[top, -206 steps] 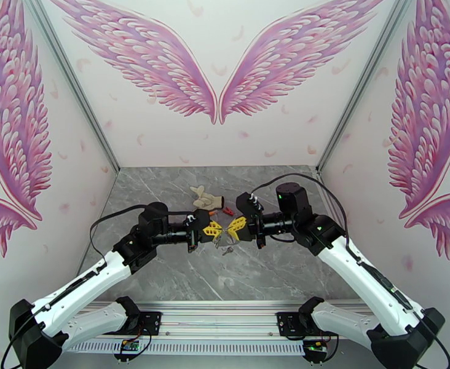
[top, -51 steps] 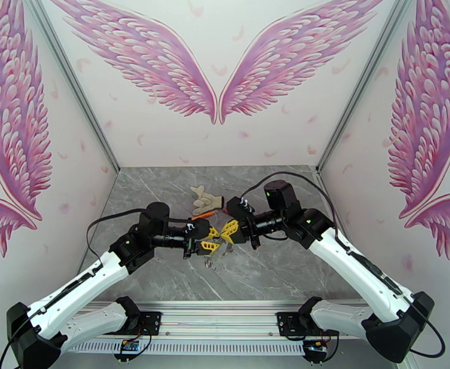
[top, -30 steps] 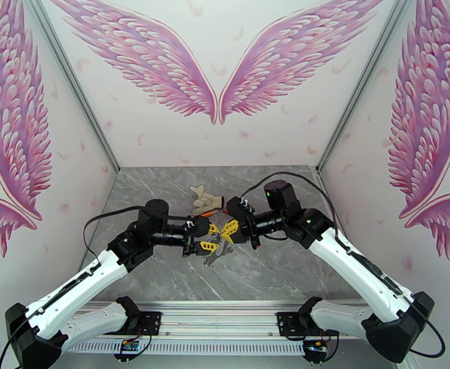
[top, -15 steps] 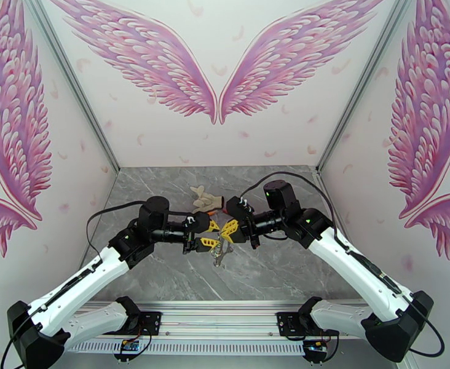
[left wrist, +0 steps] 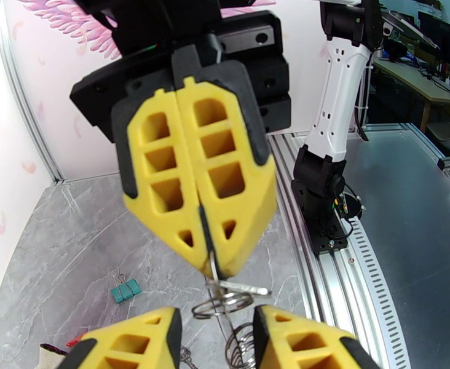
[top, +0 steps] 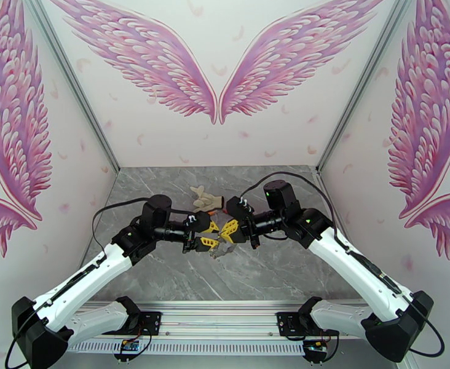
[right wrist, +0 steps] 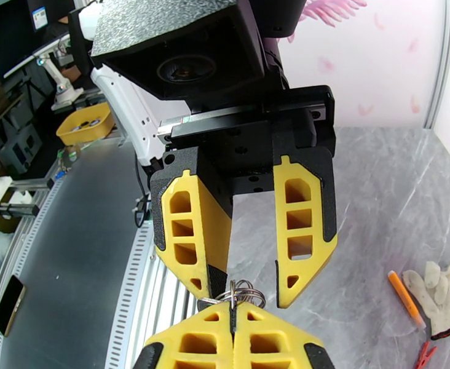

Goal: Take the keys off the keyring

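Seemingly the keyring [left wrist: 206, 244] is a few silvery rings pinched at the tips of the closed jaws of the right gripper [left wrist: 211, 270], above the surface [left wrist: 71, 253]; the keys [left wrist: 242, 288] dangle beneath, partly cut off, between the open jaws of the left gripper [left wrist: 216, 315].

The right gripper [left wrist: 209, 261], its fingers pressed together, pinches the keys [left wrist: 224, 301], which hang between the left gripper's [left wrist: 216, 342] parted fingers.
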Tool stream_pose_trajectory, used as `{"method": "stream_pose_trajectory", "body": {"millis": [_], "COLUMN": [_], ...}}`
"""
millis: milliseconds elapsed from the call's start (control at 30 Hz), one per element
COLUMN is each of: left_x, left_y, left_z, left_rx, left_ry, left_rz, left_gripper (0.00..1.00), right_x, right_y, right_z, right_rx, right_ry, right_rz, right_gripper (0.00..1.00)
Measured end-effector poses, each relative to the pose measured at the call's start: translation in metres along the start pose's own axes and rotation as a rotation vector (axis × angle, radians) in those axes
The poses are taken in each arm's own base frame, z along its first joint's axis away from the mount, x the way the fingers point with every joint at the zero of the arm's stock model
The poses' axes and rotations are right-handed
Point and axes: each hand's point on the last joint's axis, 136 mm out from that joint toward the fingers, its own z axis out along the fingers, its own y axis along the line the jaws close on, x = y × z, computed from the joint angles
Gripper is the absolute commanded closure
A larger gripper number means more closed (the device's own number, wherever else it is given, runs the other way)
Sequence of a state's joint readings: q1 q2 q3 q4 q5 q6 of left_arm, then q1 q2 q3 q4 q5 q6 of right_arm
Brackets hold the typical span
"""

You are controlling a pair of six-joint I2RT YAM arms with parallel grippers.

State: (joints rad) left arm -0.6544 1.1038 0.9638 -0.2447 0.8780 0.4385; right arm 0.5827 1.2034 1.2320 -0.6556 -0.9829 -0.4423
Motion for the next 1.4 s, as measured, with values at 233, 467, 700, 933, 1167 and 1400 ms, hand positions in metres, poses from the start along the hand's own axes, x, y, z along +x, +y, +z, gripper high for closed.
{"method": "stream_pose_trajectory", "body": {"millis": [233,467,700,933,1167,1400], "left_x": [-0.0013,-0.0074,-0.0079,-0.0076,-0.0069,-0.0064], "left_y": [0.0004,0.0023,0.0009,0.0016,0.0024,0.0038], "left_z": [0.0000,0.0005,0.0021,0.0020,0.0020,0.0015], "left_rx": [-0.001,0.002,0.019,0.015,0.010,0.004], "left_ry": [-0.003,-0.012,-0.015,-0.012,-0.010,-0.007], "left_rz": [0.007,0.025,0.031,0.037,0.037,0.037], "left_gripper": [0.63,0.64,0.71,0.75,0.79,0.87], "right_x": [0.0000,0.0000,0.0003,0.0005,-0.0006,-0.0009], "right_y": [0.0001,0.0001,-0.0006,-0.0016,-0.0008,-0.0006], "right_z": [0.0000,0.0000,0.0000,-0.0005,-0.0014,-0.0016], "right_rx": [0.000,0.000,0.003,0.013,0.015,0.016], "right_ry": [0.000,0.000,0.002,0.005,0.002,0.002], "right_rz": [0.000,0.000,0.000,-0.002,-0.006,-0.007], "right_gripper": [1.00,1.00,1.00,1.00,1.00,1.00]}}
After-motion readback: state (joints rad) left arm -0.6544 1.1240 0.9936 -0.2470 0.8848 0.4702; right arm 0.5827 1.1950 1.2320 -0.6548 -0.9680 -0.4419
